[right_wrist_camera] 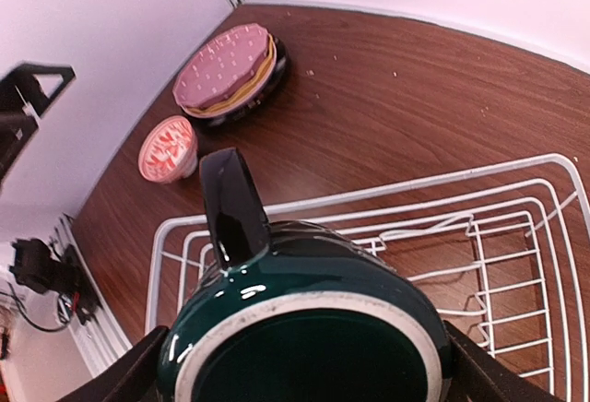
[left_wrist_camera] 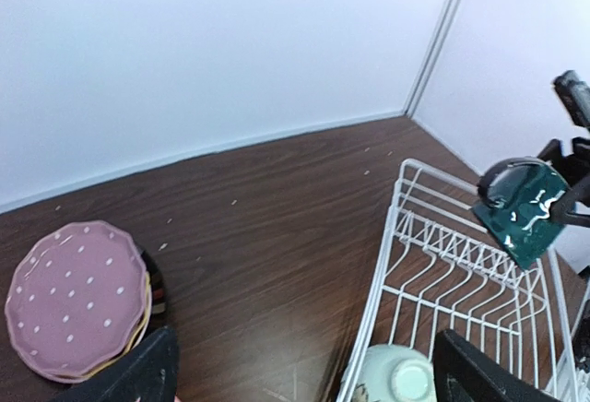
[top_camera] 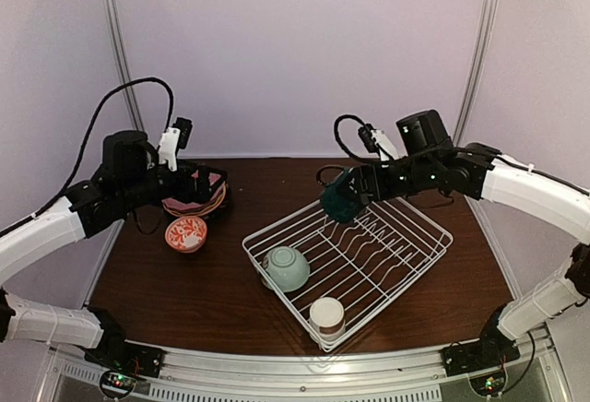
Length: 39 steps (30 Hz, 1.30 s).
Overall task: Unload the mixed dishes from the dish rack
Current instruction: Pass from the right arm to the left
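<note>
My right gripper (top_camera: 361,187) is shut on the dark green mug (top_camera: 342,197), holding it in the air over the far corner of the white wire dish rack (top_camera: 419,254); the mug's base and handle fill the right wrist view (right_wrist_camera: 304,328). The pale green bowl (top_camera: 286,268) lies upside down in the rack's left part, and the white-and-brown cup (top_camera: 326,317) stands at its near corner. The pink plate (left_wrist_camera: 78,299) sits stacked on the yellow one at the far left. The red-and-white bowl (top_camera: 186,234) stands on the table. My left gripper (top_camera: 219,183) is open and empty above the plates.
The dark brown table (top_camera: 194,296) ends at a metal rail along the near edge. Pale walls close the back and both sides. The rack's row of upright prongs (left_wrist_camera: 470,259) runs through its middle. No black utensil shows.
</note>
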Each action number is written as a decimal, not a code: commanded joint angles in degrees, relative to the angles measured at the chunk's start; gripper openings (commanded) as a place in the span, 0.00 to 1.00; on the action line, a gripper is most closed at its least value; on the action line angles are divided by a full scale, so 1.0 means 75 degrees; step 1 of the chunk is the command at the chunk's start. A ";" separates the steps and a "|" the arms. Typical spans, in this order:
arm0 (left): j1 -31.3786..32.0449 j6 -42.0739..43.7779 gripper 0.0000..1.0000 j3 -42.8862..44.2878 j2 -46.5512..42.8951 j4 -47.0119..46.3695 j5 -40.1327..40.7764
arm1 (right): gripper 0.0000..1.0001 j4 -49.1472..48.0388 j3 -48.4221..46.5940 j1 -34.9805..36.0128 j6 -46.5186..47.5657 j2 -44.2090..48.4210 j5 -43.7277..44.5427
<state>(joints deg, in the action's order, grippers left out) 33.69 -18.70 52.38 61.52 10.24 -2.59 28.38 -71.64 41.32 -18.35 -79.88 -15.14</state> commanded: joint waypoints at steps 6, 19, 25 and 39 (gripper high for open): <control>0.1035 0.0469 0.93 -0.1208 -0.0593 -0.4256 -0.1460 | 0.49 -0.4387 0.0556 -0.0738 -0.2559 0.0619 -0.2491; 0.2870 0.3371 0.84 -0.0843 0.0784 -0.6266 -0.1210 | 0.48 -0.8902 0.1264 -0.0628 -0.5935 0.0333 -0.3629; 0.3301 0.3932 0.73 -0.0595 0.1247 -0.6694 -0.1185 | 0.48 -0.9780 0.1562 -0.0547 -0.6656 0.0273 -0.3720; 0.3693 0.5270 0.47 0.0420 0.2022 -0.6260 -0.0714 | 0.48 -1.0386 0.1879 -0.0169 -0.7238 0.0128 -0.3624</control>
<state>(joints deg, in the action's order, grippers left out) 60.75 17.10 52.69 75.37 -36.84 -9.63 -42.68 -57.56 39.33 -70.94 -78.78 -42.30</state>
